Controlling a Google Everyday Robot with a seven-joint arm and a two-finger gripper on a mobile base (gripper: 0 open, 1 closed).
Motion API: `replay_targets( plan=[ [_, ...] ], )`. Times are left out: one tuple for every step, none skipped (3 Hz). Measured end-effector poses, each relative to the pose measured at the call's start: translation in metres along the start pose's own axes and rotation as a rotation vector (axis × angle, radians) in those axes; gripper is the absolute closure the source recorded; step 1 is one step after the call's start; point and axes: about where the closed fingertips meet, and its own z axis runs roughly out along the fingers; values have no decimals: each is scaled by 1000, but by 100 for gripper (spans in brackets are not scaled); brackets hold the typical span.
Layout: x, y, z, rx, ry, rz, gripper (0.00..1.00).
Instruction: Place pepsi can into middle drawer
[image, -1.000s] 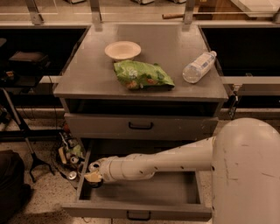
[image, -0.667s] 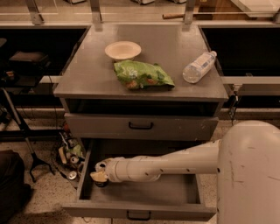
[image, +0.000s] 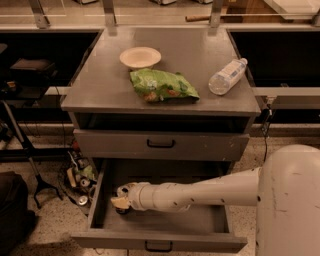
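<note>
Gripper inside open middle drawer, at its left end; grip state: cannot tell; small dark object just beneath gripper, identity unclear

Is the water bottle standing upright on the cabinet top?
No, the water bottle lies on its side there; the gripper is down in the open middle drawer.

Smooth claw in matt metal drawer
</note>
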Motion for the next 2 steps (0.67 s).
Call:
replay_targets(
  plan=[
    [5,-4,-3,4,-21,5,50],
    [7,-4,-4,3,-37,3,27]
  ],
)
